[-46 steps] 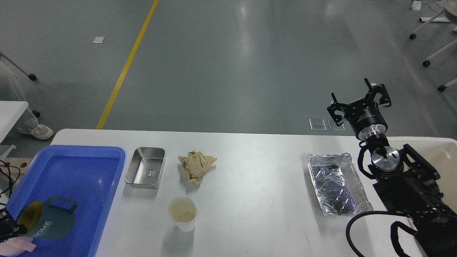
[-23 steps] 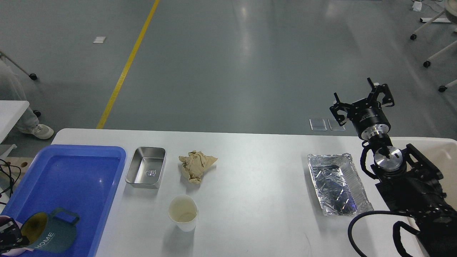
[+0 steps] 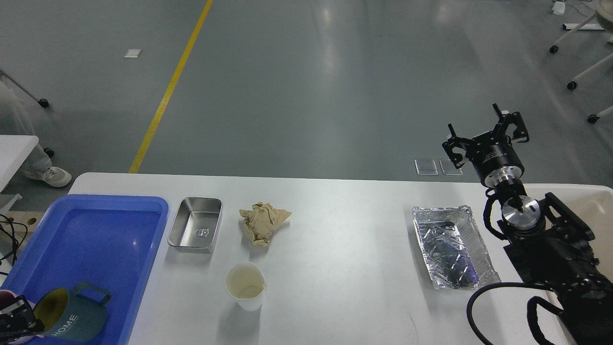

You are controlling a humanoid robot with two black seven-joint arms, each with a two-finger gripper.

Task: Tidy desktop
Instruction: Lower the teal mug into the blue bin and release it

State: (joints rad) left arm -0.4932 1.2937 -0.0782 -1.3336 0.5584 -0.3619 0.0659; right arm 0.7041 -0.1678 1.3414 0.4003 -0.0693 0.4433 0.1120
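The white desktop carries a crumpled brown paper, a white paper cup, a small steel tin and a foil tray. A teal "HOME" mug lies tilted at the near end of the blue tray. My left gripper, mostly cut off at the lower left edge, grips the mug's rim. My right gripper is open and empty, raised beyond the table's far right edge, above and behind the foil tray.
A cream bin stands at the right end of the table, partly behind my right arm. Another white table's corner shows at the far left. Rolling chair legs stand on the floor at the back right.
My left gripper has lowered the teal mug toward the near end of the blue tray. My right gripper has shifted slightly to the right and stayed open.
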